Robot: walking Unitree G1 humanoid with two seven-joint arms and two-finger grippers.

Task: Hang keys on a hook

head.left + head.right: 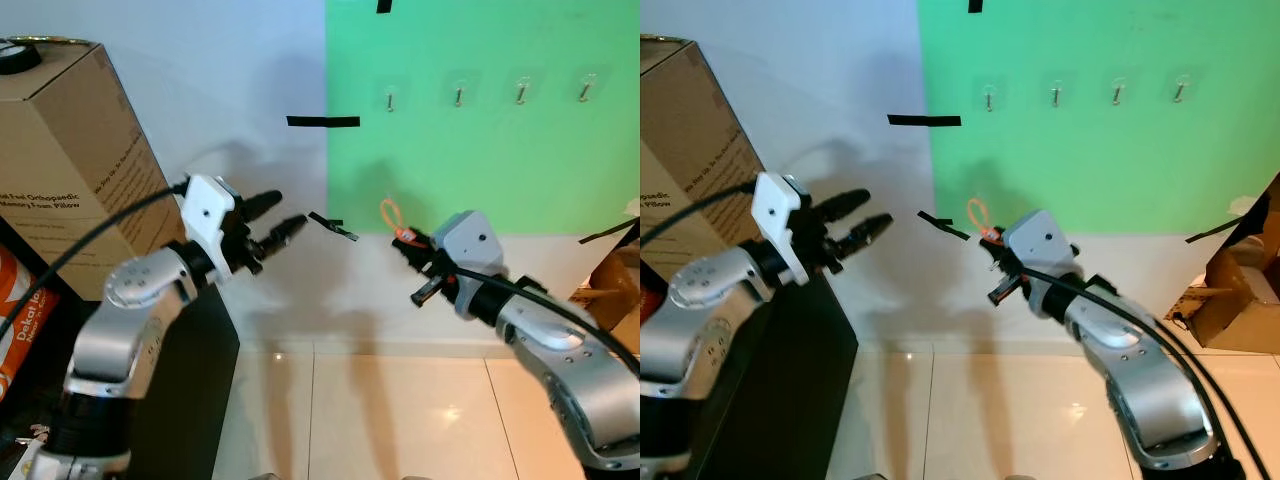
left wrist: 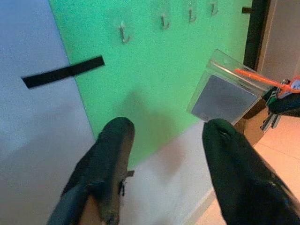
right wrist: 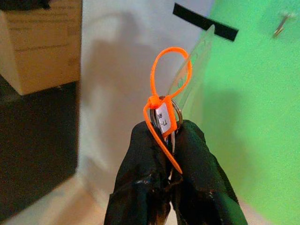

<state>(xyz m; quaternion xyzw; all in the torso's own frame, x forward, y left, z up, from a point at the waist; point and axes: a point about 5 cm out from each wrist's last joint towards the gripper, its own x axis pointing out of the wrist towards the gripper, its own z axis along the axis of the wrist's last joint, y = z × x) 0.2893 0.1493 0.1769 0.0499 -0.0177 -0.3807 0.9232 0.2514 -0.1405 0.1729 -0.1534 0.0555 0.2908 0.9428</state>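
Observation:
My right gripper (image 1: 408, 243) is shut on the keys (image 3: 164, 117), a metal ring with a white label and an orange loop (image 1: 390, 212) standing up above the fingers (image 3: 140, 159). It is held in front of the green wall panel (image 1: 480, 180), below and left of a row of several small hooks (image 1: 458, 95); the leftmost hook (image 1: 390, 98) is nearest. My left gripper (image 1: 288, 211) is open and holds nothing, raised at the left and pointing toward the wall. A clear plastic card holder (image 2: 222, 96) is attached to the key ring in my right gripper.
A tall cardboard box (image 1: 70, 170) stands at the left on a black cabinet (image 1: 190, 400). A black tape strip (image 1: 322, 122) marks the wall. More cardboard (image 1: 615, 280) lies at the far right. Glossy tiled floor (image 1: 380, 420) runs below.

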